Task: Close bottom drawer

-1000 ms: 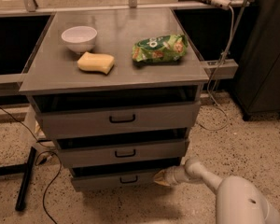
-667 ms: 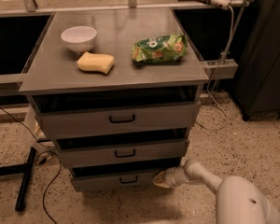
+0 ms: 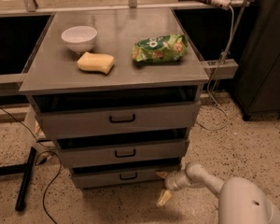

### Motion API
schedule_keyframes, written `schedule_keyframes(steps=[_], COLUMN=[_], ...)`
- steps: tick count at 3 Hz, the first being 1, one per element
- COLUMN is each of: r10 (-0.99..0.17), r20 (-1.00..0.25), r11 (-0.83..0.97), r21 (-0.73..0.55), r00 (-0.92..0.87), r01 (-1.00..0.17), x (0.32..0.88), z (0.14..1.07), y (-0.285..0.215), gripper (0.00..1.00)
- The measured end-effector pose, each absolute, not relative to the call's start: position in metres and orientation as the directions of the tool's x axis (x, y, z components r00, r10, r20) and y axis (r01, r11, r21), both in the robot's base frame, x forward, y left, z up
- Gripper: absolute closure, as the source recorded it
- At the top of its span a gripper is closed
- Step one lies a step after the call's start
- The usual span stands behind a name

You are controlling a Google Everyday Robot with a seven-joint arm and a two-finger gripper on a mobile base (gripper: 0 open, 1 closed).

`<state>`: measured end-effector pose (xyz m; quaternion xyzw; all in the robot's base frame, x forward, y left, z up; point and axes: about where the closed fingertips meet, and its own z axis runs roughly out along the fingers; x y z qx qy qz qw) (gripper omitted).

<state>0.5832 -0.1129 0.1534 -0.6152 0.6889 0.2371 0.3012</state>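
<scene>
The bottom drawer [image 3: 107, 177] is the lowest of three grey drawers, with a small black bar handle [image 3: 128, 176]. It stands slightly out, with a dark gap above its front. My gripper [image 3: 163, 186] is at the drawer's right front corner, low near the floor. Its fingers are apart: one fingertip [image 3: 161, 175] is against or just beside the drawer front's right end, the other [image 3: 164, 198] hangs lower over the floor. It holds nothing.
The middle drawer [image 3: 125, 153] and top drawer [image 3: 121, 119] also stand out a little. On the cabinet top [image 3: 112, 73] are a white bowl [image 3: 79, 38], a yellow sponge [image 3: 96, 62] and a green chip bag [image 3: 159, 48]. A black stand leg [image 3: 25, 178] and cables lie on the floor at left.
The gripper stays at the drawer's right corner. One finger now hangs lower toward the floor. The bottom drawer has moved in a little.
</scene>
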Motion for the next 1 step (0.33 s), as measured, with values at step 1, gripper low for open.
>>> schedule_keyframes(steps=[1], r10=[-0.705], r20=[-0.707], r11=[0.131], r21=[-0.044], r00=[-0.062], r01=[-0.990], x=[0.5832], z=[0.1534], y=[-0.1128], gripper=[0.00])
